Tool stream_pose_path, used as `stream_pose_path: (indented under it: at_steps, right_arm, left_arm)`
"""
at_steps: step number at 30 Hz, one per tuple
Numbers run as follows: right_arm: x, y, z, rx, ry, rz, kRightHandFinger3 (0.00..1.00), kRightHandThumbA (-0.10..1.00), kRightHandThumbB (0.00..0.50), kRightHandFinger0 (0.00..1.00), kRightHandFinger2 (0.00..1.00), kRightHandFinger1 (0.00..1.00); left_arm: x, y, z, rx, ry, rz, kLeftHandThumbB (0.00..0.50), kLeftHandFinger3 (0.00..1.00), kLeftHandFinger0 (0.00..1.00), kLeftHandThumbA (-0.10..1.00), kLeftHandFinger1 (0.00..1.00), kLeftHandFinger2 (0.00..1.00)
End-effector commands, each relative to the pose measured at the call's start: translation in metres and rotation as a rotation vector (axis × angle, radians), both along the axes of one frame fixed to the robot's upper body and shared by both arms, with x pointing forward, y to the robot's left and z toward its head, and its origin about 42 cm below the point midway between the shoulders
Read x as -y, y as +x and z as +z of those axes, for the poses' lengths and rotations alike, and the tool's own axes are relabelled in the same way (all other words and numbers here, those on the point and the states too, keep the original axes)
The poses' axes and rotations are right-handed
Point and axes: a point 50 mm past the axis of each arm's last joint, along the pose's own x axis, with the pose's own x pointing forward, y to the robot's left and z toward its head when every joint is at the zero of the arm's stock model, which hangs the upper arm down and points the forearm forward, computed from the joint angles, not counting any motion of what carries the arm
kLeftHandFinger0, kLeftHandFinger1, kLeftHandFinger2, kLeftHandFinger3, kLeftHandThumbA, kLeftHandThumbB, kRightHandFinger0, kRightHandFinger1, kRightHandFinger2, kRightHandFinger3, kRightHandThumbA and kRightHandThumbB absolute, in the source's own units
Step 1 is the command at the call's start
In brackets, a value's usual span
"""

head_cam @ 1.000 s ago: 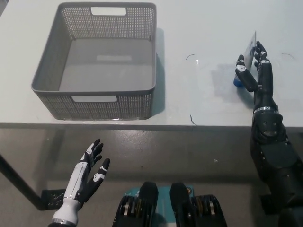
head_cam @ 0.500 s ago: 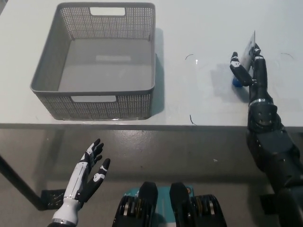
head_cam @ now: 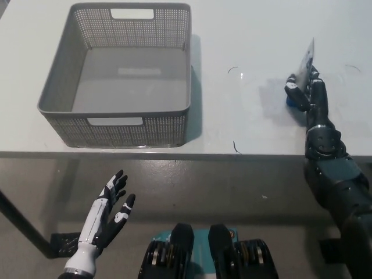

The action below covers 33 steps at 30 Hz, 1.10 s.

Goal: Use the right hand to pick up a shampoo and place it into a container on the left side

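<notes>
Right hand (head_cam: 306,93) closed around shampoo (head_cam: 303,67), upright on bench (head_cam: 244,116) far right (blue cap down). Left hand (head_cam: 110,212) spread, holding nothing, below bench edge. Gray basket (head_cam: 116,125) sits left.

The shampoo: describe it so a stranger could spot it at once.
On the white table, look far right, well away from the grey mesh basket. The shampoo is a pale, flat tube standing on a blue cap, with the black right hand closed around its lower end.

head view — steeply down from above; table (head_cam: 244,35) fills upper frame; floor below — single view
</notes>
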Motion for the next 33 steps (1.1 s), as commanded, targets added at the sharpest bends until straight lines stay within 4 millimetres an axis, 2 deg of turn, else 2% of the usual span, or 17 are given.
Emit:
stream_pose_path:
  at_steps: [1, 2, 4, 5, 11, 18, 21, 23, 26, 29, 33]
  right_arm:
    - [0.0, 0.019, 0.043, 0.075, 0.03, -0.063, 0.21, -0.1, 0.165, 0.0, 0.31, 0.04]
    - [-0.004, 0.02, 0.046, 0.082, 0.032, -0.056, 0.3, -0.1, 0.143, 0.0, 0.4, 0.05]
    - [-0.008, 0.021, 0.049, 0.101, 0.043, -0.032, 0.49, -0.1, 0.139, 0.0, 0.55, 0.11]
    - [-0.009, 0.023, 0.051, 0.109, 0.042, -0.027, 0.53, -0.1, 0.135, 0.0, 0.6, 0.14]
    - [-0.006, 0.022, 0.052, 0.121, 0.07, -0.047, 0.6, -0.1, 0.134, 0.0, 0.65, 0.23]
    - [-0.01, 0.024, 0.061, 0.182, 0.102, -0.044, 0.63, -0.1, 0.152, 0.0, 0.63, 0.22]
    - [-0.022, 0.027, 0.077, 0.247, 0.065, -0.031, 0.57, -0.1, 0.159, 0.0, 0.47, 0.08]
    - [-0.03, 0.028, 0.087, 0.293, 0.057, -0.019, 0.59, -0.1, 0.155, 0.0, 0.48, 0.08]
    - [-0.047, 0.029, 0.11, 0.387, 0.01, 0.01, 0.64, -0.1, 0.145, 0.0, 0.55, 0.14]
    - [-0.065, 0.028, 0.136, 0.493, 0.006, 0.067, 0.7, -0.1, 0.128, 0.0, 0.65, 0.25]
    - [-0.087, 0.022, 0.162, 0.574, 0.067, 0.147, 0.65, -0.1, 0.129, 0.0, 0.62, 0.26]
  left_arm:
    - [-0.002, 0.009, 0.016, 0.08, 0.005, -0.012, 0.005, 1.0, 1.0, 0.72, 1.0, 1.0]
    - [-0.005, 0.012, 0.018, 0.085, 0.008, -0.008, 0.004, 1.0, 1.0, 0.72, 1.0, 1.0]
    - [-0.01, 0.016, 0.021, 0.092, 0.009, -0.004, 0.005, 1.0, 1.0, 0.73, 1.0, 1.0]
    - [-0.011, 0.02, 0.023, 0.098, 0.013, -0.005, 0.001, 1.0, 1.0, 0.74, 1.0, 1.0]
    - [-0.011, 0.018, 0.022, 0.092, 0.011, -0.005, 0.0, 1.0, 1.0, 0.75, 1.0, 1.0]
    - [-0.01, 0.018, 0.021, 0.09, 0.026, -0.012, 0.0, 1.0, 1.0, 0.76, 1.0, 1.0]
    - [-0.009, 0.019, 0.021, 0.092, 0.017, -0.008, 0.0, 1.0, 1.0, 0.72, 1.0, 1.0]
    - [-0.009, 0.019, 0.022, 0.093, 0.023, -0.01, 0.0, 1.0, 1.0, 0.72, 1.0, 1.0]
    - [-0.01, 0.019, 0.021, 0.091, 0.026, -0.014, 0.0, 1.0, 1.0, 0.72, 1.0, 1.0]
    - [-0.01, 0.02, 0.021, 0.089, 0.017, -0.016, 0.0, 1.0, 1.0, 0.71, 1.0, 1.0]
    - [-0.01, 0.02, 0.02, 0.085, 0.023, -0.019, 0.0, 1.0, 1.0, 0.69, 1.0, 1.0]
